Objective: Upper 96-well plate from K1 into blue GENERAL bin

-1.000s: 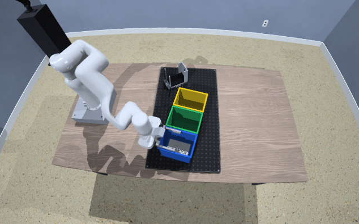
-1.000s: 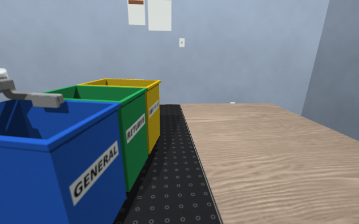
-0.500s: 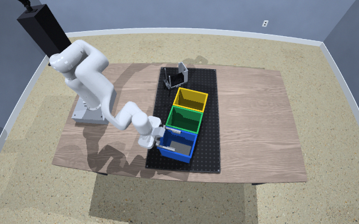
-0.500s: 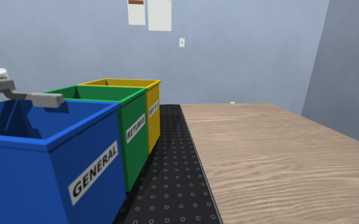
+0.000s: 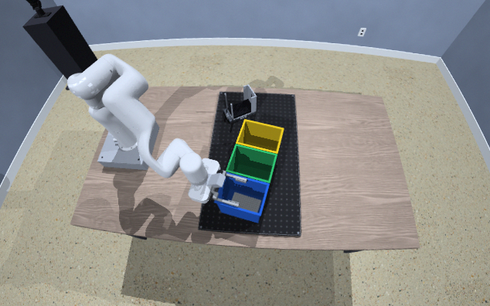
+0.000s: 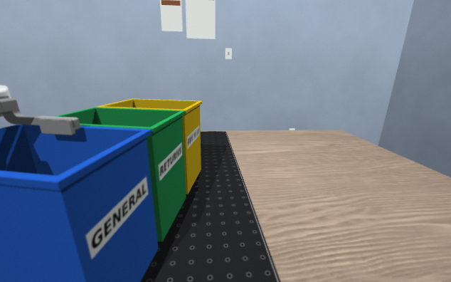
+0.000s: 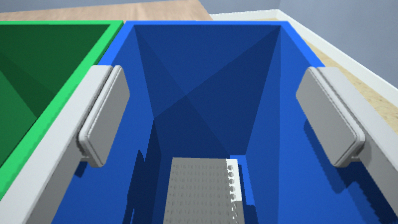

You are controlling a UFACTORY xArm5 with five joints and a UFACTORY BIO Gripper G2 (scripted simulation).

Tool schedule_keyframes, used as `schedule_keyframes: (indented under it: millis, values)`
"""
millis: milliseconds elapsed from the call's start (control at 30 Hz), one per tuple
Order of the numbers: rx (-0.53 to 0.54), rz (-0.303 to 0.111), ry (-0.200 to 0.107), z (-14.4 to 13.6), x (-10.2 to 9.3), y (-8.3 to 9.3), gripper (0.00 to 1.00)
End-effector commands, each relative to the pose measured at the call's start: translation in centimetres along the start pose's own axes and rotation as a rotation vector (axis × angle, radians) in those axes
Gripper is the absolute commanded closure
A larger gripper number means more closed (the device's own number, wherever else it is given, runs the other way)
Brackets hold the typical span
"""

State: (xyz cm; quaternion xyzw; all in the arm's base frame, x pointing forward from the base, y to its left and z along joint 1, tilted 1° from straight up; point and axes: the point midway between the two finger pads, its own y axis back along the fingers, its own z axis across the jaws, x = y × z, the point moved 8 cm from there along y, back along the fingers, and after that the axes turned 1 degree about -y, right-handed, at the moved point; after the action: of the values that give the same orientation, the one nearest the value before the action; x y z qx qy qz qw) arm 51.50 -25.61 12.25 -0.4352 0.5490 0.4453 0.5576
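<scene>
My gripper [image 5: 241, 192] [image 6: 25, 142] [image 7: 217, 117] is open and empty, its fingers at the rim height of the blue bin [image 5: 239, 215] [image 6: 21, 221] [image 7: 210, 60]. The bin stands upright; its label [image 6: 119, 217] reads GENERAL. A 96-well plate [image 5: 246, 202] [image 7: 197, 187], shaded grey with a lit white edge strip, lies low inside it, below and clear of the fingers. The stack rack K1 [image 5: 251, 101] stands at the back of the black mat. A dark plate-like block [image 5: 241, 109] sits in it; its details are too small to tell.
The green bin [image 5: 259, 158] [image 6: 171, 199] [image 7: 30, 65], labelled RETURNS, stands upright right beside the blue one. The yellow bin [image 5: 260, 133] [image 6: 193, 160] stands upright beyond it, between the green bin and the rack. One finger is close to the rim shared by blue and green.
</scene>
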Motion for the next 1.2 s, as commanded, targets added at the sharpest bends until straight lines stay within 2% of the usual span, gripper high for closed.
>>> schedule_keyframes:
  millis: [0,567,933,1133,1167]
  values:
    - [0.0,0.001,0.009,0.0,-0.7,0.0,0.82]
    - [0.0,0.001,0.009,0.1,-3.2,0.0,0.82]
    - [0.0,0.001,0.009,0.1,-3.3,0.0,0.82]
    - [-0.2,0.005,0.009,1.1,-4.0,1.1,0.82]
    - [-0.2,0.005,0.009,1.1,-4.0,1.1,0.82]
